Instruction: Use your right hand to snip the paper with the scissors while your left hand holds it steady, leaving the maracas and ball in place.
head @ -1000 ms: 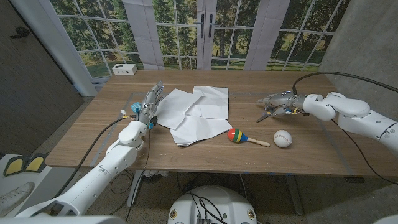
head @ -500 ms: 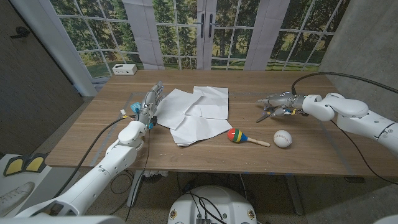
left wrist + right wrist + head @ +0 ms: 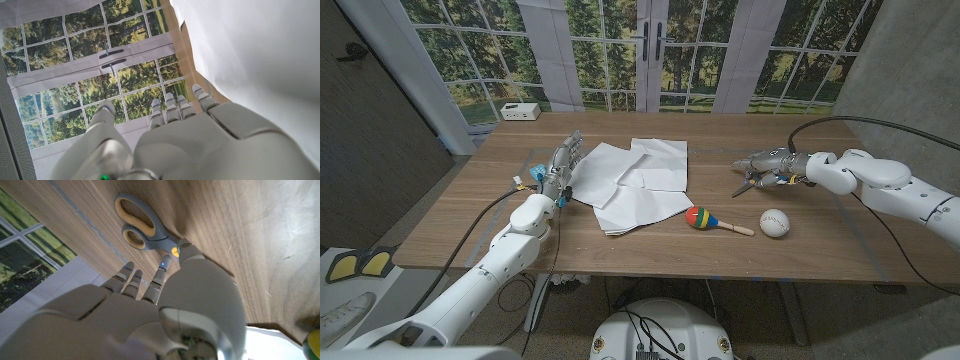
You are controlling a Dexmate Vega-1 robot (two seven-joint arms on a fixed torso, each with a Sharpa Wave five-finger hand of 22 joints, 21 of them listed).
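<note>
White paper sheets lie spread on the table's middle; the paper also fills much of the left wrist view. My left hand stands at the paper's left edge with straight fingers, holding nothing. Grey scissors with yellow-lined handles lie on the wood at the right, blades pointing toward me. My right hand hovers right over the handles, fingers stretched out, thumb tip at the pivot, not gripping. A colourful maraca and a white ball lie near the front.
A small white box sits at the table's far left corner. A cloth printed with doors and windows hangs behind the table. A cable runs along my right arm.
</note>
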